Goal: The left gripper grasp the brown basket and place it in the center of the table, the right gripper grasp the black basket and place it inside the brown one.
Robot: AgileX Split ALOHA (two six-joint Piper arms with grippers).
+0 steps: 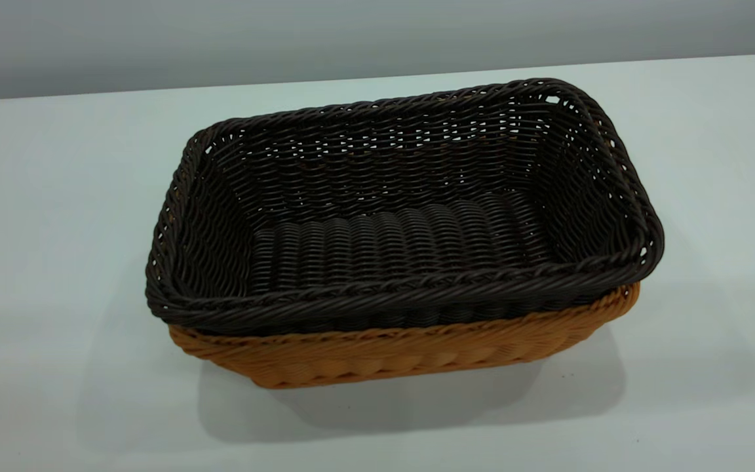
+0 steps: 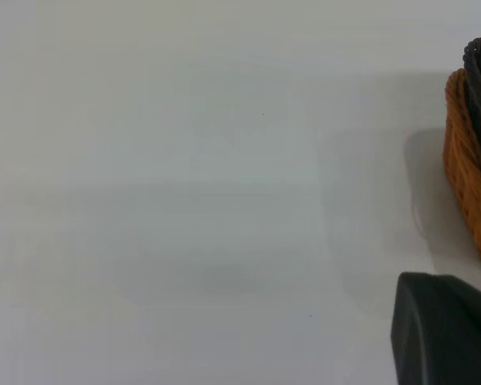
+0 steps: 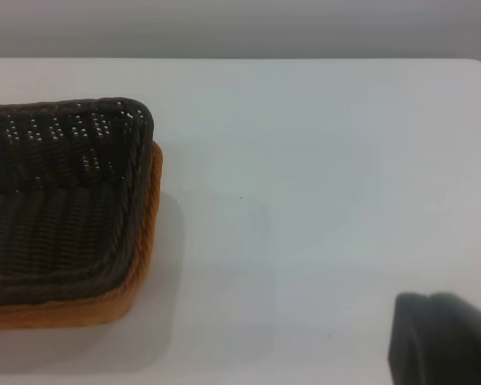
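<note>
- The black basket (image 1: 404, 216) sat nested inside the brown basket (image 1: 404, 357) near the middle of the table (image 1: 56, 196), long axis running left to right; judging from that, both placements looked done.
- The left gripper (image 2: 445, 329) showed only as a dark corner in its wrist view, apart from the stack; the right gripper (image 3: 445, 341) likewise; whether either was spread or pressed together I could not tell.
- The exterior view showed the whole nest but no arms; each wrist view caught just one end of the baskets, so which arm stood nearer I could not judge.
</note>
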